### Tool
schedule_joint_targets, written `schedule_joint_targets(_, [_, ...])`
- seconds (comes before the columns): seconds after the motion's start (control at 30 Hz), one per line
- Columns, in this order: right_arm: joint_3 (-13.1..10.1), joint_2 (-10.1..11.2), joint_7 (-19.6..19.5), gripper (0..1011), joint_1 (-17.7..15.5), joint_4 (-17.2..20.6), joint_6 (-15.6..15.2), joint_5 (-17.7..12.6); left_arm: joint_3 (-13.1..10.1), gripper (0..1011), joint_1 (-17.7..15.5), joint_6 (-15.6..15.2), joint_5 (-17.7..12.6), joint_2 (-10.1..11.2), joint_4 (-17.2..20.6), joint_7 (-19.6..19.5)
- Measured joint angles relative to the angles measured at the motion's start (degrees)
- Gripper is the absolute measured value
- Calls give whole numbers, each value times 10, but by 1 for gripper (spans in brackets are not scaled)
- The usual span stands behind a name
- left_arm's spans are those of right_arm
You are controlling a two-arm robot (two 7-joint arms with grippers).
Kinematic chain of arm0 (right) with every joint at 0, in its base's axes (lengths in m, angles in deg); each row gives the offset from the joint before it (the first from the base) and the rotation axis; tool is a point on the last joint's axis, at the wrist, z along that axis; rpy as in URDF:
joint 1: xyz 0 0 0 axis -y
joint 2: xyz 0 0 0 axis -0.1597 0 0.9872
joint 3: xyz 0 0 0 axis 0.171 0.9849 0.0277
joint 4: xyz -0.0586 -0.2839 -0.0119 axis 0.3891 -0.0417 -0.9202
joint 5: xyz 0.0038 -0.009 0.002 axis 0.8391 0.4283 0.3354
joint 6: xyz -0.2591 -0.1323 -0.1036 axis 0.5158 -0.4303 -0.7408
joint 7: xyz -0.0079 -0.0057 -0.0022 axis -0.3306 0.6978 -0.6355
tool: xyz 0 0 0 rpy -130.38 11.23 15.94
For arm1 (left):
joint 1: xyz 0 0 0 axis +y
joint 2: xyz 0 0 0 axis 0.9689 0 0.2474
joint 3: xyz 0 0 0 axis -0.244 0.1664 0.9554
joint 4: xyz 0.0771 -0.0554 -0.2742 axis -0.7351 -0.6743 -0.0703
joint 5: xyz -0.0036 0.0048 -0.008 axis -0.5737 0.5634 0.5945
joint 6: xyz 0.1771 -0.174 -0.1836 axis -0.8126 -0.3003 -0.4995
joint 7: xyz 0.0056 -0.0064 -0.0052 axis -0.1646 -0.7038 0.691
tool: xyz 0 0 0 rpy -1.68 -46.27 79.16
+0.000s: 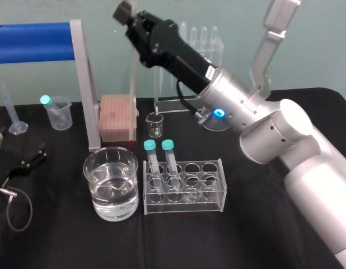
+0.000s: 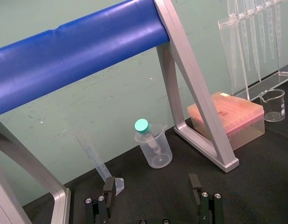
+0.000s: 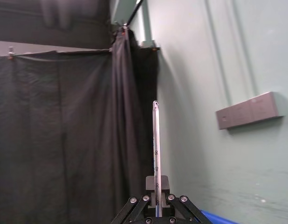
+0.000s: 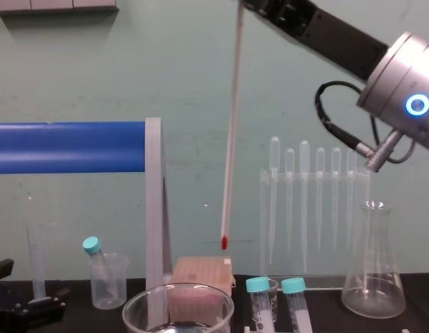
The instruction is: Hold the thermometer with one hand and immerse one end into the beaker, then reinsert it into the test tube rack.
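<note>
Your thermometer (image 4: 230,139) hanging nearly upright, red tip above and behind the beaker (image 1: 90,168), clear of its water, your right gripper (image 1: 131,19) clamped on the upper stem, test tube rack (image 1: 184,188) just right of the beaker, left gripper (image 2: 152,186) spread open, left of the beaker.

Open above the beaker (image 1: 111,199) (frame leg (image 1: 86,84) seemingly close behind).

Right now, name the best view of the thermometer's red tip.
Chest view: the thermometer, red tip hanging unobstructed. Head view: beside the pink box. Right wrist view: opposite end in right gripper.
</note>
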Motion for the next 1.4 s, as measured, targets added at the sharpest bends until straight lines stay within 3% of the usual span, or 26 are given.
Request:
schedule_joint_targets(0.23, [37,-6,35,56,18,-40,13,2,0,1008,0,0,0,0,0,0])
schedule_joint_targets(0.6, [77,-25,71,56,48,-115,34,12,0,1008,0,0,0,0,0,0])
schedule_joint_targets(0.9, [93,-44,103,56,67,-179,39,9,0,1008,0,0,0,0,0,0])
schedule_joint_targets(1.13, [97,-53,110,56,74,-208,41,9,0,1008,0,0,0,0,0,0])
schedule_joint_targets(1.4, [102,-65,109,56,85,-244,57,32,0,1008,0,0,0,0,0,0])
